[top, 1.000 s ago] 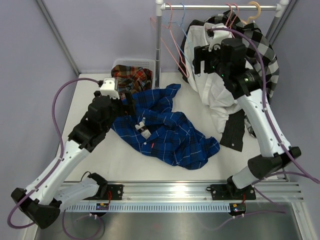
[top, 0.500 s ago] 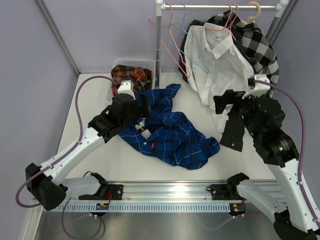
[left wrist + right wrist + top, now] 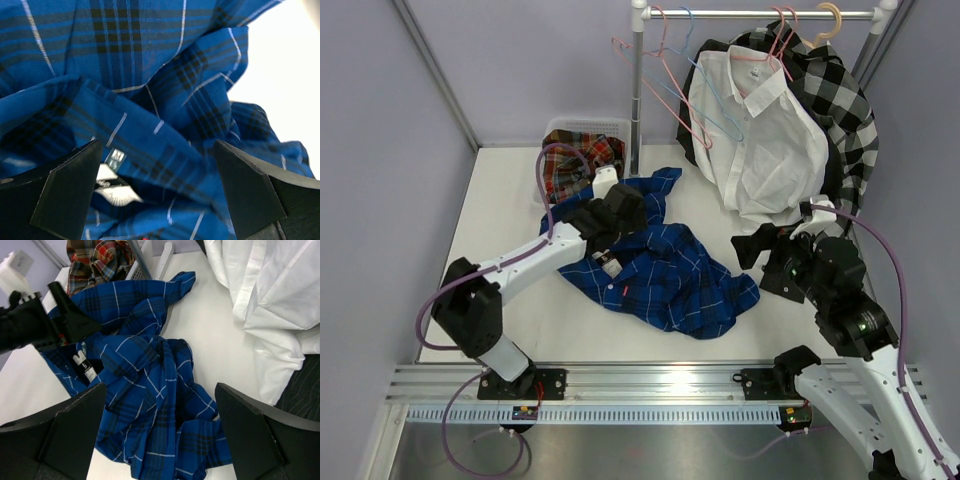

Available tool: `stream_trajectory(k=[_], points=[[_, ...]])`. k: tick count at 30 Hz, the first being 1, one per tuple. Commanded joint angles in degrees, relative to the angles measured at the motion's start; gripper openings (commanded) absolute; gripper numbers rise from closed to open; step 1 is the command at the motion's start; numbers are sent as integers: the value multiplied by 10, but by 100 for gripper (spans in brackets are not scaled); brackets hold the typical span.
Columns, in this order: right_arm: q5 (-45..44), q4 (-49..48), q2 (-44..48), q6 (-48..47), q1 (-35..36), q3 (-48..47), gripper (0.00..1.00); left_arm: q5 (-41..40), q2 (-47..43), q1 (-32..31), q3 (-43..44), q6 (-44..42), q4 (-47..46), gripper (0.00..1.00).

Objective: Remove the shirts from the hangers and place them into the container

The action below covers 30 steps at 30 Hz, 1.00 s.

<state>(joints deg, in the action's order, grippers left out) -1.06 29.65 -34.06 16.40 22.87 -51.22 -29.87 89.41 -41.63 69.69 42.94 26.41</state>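
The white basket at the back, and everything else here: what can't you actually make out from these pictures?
- Basket, top view: the plaid shirt covers its inside, so how full it is cannot be told.
- Checked shirt, top view: most of it is hidden behind the white shirt.
- Label on the blue shirt, left wrist view: the print is too blurred to read.

Blue shirt (image 3: 665,268) carries white gridlines; plaid shirt (image 3: 582,160) is red, orange, navy.
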Motion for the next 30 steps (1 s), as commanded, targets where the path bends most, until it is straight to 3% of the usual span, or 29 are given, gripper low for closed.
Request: stream_trajectory(k=[1, 9, 13, 16, 19, 20, 24, 30], points=[[29, -35, 22, 8, -2, 7, 100, -61, 25, 0, 40, 42, -20, 99], [45, -40, 35, 5, -2, 15, 99, -41, 78, 1, 37, 61, -20, 96], [51, -43, 33, 6, -2, 18, 99, -29, 73, 1, 12, 69, -20, 82], [52, -44, 32, 6, -2, 20, 99, -20, 62, 0, -9, 73, -21, 68], [54, -45, 30, 6, -2, 20, 100, -20, 53, 0, -19, 69, -21, 48], [54, -45, 29, 6, -2, 20, 99, -20, 52, 0, -23, 68, -21, 37], [50, -43, 30, 5, -2, 20, 100, -17, 44, 0, -33, 65, -21, 12], [48, -41, 28, 5, -2, 20, 100, -12, 16, 0, -54, 52, -21, 0]])
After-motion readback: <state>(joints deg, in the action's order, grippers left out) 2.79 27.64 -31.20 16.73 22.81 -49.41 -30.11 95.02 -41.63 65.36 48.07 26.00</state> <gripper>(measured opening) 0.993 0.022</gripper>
